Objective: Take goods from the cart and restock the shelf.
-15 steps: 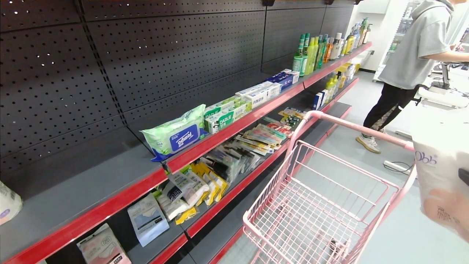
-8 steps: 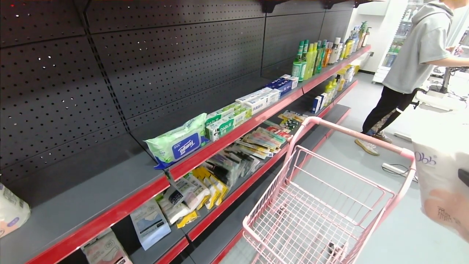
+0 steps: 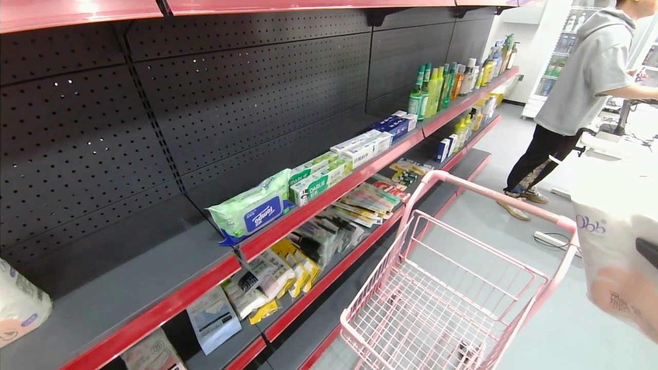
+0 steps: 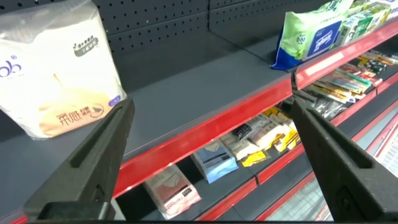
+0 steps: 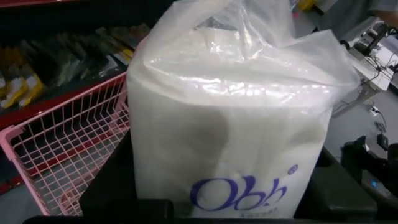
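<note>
My right gripper (image 5: 224, 208) is shut on a white plastic-wrapped tissue pack (image 5: 230, 124), held above the right side of the pink wire cart (image 3: 452, 288); the head view has this pack (image 3: 614, 257) at its right edge. My left gripper (image 4: 217, 174) is open with nothing between its dark fingers (image 4: 93, 168), and it hovers in front of the red-edged grey shelf (image 4: 205, 93). A second tissue pack (image 4: 56, 74) stands on that shelf deck, at the far left in the head view (image 3: 20, 308). A green and blue wet-wipes pack (image 3: 252, 210) lies further right on the same deck.
Toothpaste boxes (image 3: 318, 180) and bottles (image 3: 437, 85) line the shelf to the right. The lower shelf (image 3: 329, 272) carries packets and toothbrushes. A black pegboard wall (image 3: 231, 92) backs the shelf, with a red shelf above. A person (image 3: 576, 92) stands at the far right.
The head camera has tilted up, so the whole scene sits lower and the upper red shelf shows. The tissue pack stays held at the right edge.
</note>
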